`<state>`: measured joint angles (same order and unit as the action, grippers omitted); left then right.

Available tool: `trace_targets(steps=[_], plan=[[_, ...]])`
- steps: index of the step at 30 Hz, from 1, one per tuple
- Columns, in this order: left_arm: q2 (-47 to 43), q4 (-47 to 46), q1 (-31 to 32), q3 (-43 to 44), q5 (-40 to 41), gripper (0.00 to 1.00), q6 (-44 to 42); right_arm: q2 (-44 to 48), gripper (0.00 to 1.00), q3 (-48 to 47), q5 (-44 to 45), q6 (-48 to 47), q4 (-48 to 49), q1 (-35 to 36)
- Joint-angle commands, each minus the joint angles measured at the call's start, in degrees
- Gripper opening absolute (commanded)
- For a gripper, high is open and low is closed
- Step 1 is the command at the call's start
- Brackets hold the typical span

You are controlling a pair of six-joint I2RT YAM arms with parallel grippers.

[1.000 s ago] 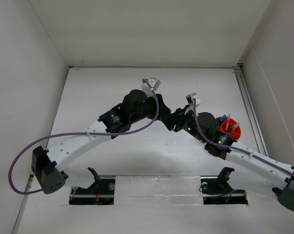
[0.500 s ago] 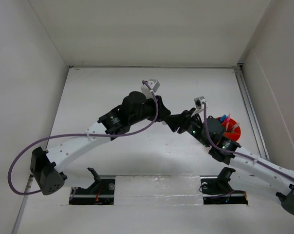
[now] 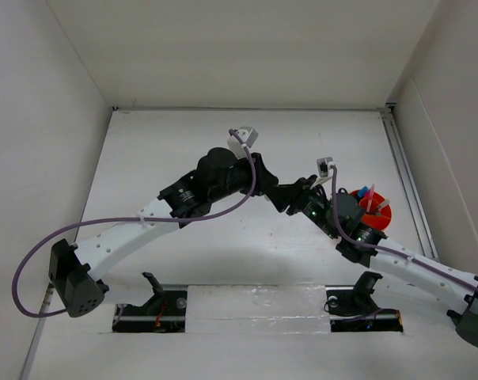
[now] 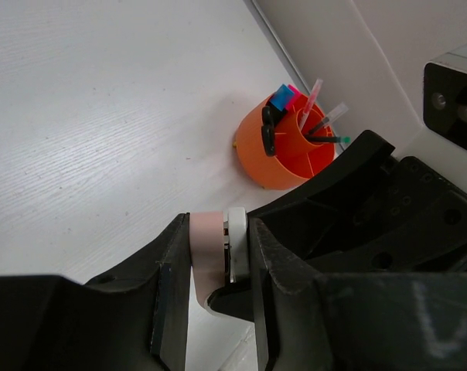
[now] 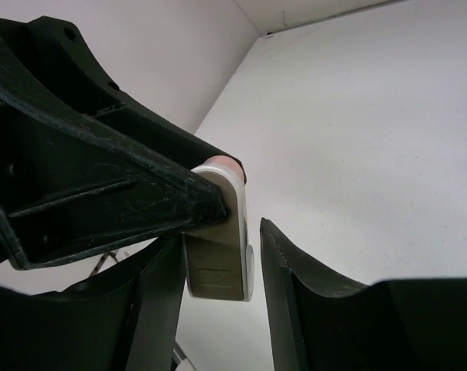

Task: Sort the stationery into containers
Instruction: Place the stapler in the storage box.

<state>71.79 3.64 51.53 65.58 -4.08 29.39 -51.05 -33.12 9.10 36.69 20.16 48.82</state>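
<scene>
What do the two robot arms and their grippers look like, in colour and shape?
The left arm and the right arm have long white links with black joint housings. A purple cable runs along each. The left gripper and the right gripper have two flat black fingers. A small pale box sits at each wrist.

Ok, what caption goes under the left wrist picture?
Left gripper pinching the pink-white eraser, with the orange tub behind.

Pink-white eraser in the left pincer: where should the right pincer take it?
The white end of the eraser that juts past the left pincer, approached end-on from opposite that pincer: only that end is free, and the open right pincer straddles it.
</scene>
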Motion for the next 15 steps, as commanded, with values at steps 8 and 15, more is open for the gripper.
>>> trace_targets(steps=[8, 15], plan=[[-0.42, 1.37, 1.03, -0.28, -4.71, 0.0, 1.9, -0.46, 0.47, 0.87, 6.88, 2.86, 16.4, 0.84], [-0.42, 1.9, 1.03, -0.81, -4.71, 0.0, 1.38, 0.07, 0.45, 1.48, 8.82, 2.25, 17.1, 0.84]])
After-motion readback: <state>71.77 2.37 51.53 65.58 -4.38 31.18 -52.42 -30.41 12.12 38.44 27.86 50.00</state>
